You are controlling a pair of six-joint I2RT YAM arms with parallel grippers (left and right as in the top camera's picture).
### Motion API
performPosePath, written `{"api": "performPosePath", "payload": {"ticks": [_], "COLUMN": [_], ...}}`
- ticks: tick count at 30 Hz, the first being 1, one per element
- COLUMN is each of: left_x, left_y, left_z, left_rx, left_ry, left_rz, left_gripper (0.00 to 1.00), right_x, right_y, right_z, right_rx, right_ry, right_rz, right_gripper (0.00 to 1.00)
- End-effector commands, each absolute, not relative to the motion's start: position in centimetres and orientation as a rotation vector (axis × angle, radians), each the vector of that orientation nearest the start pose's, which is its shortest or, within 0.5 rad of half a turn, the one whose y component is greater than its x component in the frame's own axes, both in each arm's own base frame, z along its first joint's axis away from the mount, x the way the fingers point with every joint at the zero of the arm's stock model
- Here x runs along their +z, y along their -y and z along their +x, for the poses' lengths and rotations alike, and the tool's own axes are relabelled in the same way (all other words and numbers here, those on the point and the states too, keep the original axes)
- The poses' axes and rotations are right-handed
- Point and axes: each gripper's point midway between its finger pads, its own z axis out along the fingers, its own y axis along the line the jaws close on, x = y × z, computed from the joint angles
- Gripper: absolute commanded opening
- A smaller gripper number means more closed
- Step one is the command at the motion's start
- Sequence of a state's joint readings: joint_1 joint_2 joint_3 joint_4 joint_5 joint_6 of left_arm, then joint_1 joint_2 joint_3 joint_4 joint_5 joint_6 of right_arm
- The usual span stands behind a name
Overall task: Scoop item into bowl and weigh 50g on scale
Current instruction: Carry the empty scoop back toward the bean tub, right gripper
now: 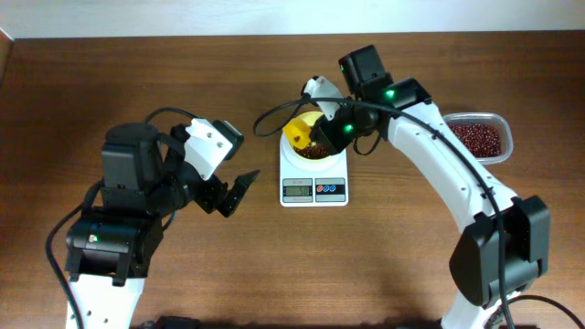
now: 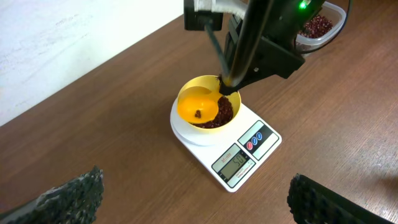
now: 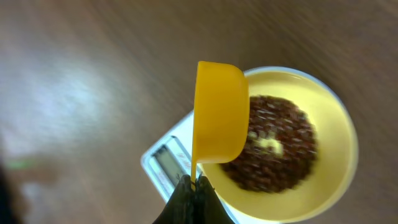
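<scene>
Nearest the lens, my left gripper hangs idle, jaws spread wide with nothing between them, above the brown table. At the table's right side sits the clear tub with spare beans in it. In the middle, the scale carries the yellow bowl. My right gripper is clamped tight on the handle of the yellow scoop, which is tipped on its side over the bowl. Beans lie heaped across part of the bowl's floor. Scooping looks well along to me. The display shows digits too small to read surely, so what remains, I judge, is checking them against fifty grams and trimming.
</scene>
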State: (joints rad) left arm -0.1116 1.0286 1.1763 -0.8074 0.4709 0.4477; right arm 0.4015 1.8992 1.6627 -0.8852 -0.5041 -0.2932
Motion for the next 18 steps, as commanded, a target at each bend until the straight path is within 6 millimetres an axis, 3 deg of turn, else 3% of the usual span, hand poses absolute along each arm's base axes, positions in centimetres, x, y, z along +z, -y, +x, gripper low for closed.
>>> {"api": "performPosePath", "payload": {"ticks": [1,4,9,13,17,18], "left_x": [30.4,30.4,30.4,30.4,30.4,30.4], "left_y": [10.9,10.9,10.9,10.9,10.9,10.9], "left_z": [28.8,28.8,28.8,28.8,28.8,28.8], "left_rx": [-0.326,-0.326,-0.326,-0.326,-0.326,-0.326], "left_ry": [-1.987,-1.987,-1.987,-1.987,-1.987,-1.987], "left_rz": [0.820,0.820,0.820,0.820,0.820,0.820], "left_gripper": [0.99,0.99,0.99,0.99,0.99,0.99], "right_x": [20.4,21.2,20.6,21.3,20.0,19.6], "right_y": [-25.8,-24.0,-18.9,-11.9,-4.1,-0.9], "right_z": [38.3,39.2,41.7,43.3,42.7,41.8], "right_rx": [0.971,1.053,0.929,0.847,0.674,0.576], "right_ry": [-2.329,-2.304,-2.368,-2.402,-2.543,-2.586], "right_rz": [-0.963,-0.896,-0.747,-0.546,-0.322,-0.296], "right_gripper": [0.04,0.04,0.04,0.04,0.04,0.04]}}
